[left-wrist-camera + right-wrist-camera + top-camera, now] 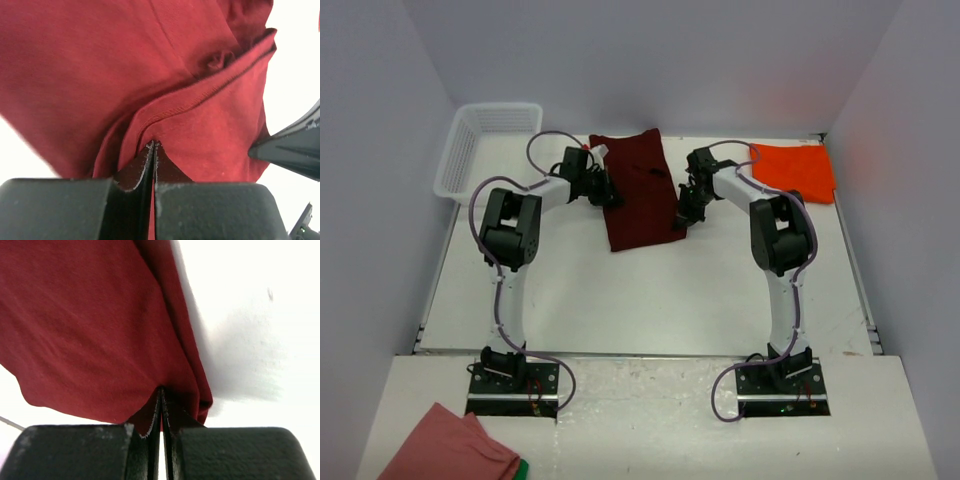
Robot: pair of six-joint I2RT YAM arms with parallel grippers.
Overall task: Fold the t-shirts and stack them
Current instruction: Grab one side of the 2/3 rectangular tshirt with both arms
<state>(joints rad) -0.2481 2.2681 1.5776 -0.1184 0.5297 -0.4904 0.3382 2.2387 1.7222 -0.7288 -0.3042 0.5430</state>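
Maroon t-shirt (638,185) lies toward the far edge of the desk (650,300); left hand (603,190) pinched tight on its left side; right hand (686,210) likewise on its right.

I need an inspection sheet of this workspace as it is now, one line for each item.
Surface: white table; arm bases on its near ledge.
Job's things: maroon t-shirt at the far middle, between the arms; orange t-shirt at the far right, apart from it; not stacked.
Clutter: white basket at the far left; pink cloth with green edge on the near ledge, left.
Hands: left hand shut on the maroon t-shirt's left edge; right hand shut on its right edge.
Cables: purple cables along both arms, looping by the bases.
Surroundings: pale walls on three sides; nothing else seen.
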